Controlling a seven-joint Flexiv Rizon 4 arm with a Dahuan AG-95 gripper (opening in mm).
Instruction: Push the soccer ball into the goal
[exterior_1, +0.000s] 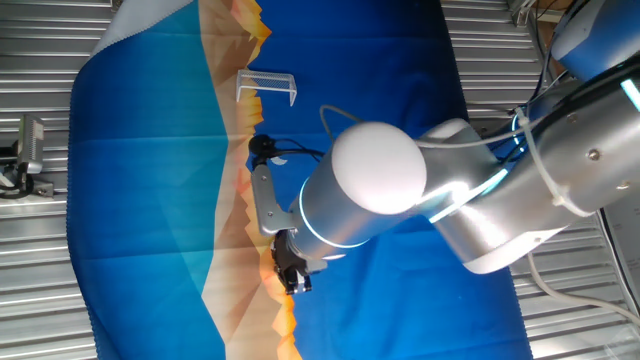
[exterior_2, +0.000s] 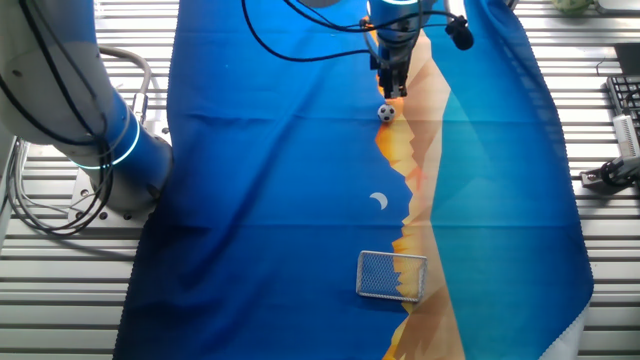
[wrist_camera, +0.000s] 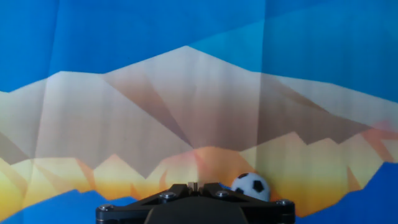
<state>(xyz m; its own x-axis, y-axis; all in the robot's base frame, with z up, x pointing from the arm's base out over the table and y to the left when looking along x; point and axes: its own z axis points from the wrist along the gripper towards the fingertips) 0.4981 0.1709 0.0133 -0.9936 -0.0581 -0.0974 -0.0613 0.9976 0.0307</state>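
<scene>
The soccer ball (exterior_2: 386, 113) is a tiny white sphere with black patches, lying on the orange mountain print of the cloth. My gripper (exterior_2: 392, 88) stands just behind it, on the side away from the goal, with its fingers together and holding nothing. In the hand view the ball (wrist_camera: 251, 185) sits just right of my shut gripper (wrist_camera: 194, 185), close to its tip. The goal (exterior_2: 391, 276), a pale mesh frame, stands far down the cloth; it shows in both fixed views (exterior_1: 266, 86). In one of them my gripper (exterior_1: 292, 275) shows, but the ball is hidden by the arm.
A blue printed cloth (exterior_2: 270, 180) covers the table. A flat white crescent print (exterior_2: 378, 201) lies between ball and goal. Black cables (exterior_2: 300, 45) hang near the hand. The arm's base (exterior_2: 110, 150) stands at the left, and metal fixtures (exterior_2: 615, 170) at the right edge.
</scene>
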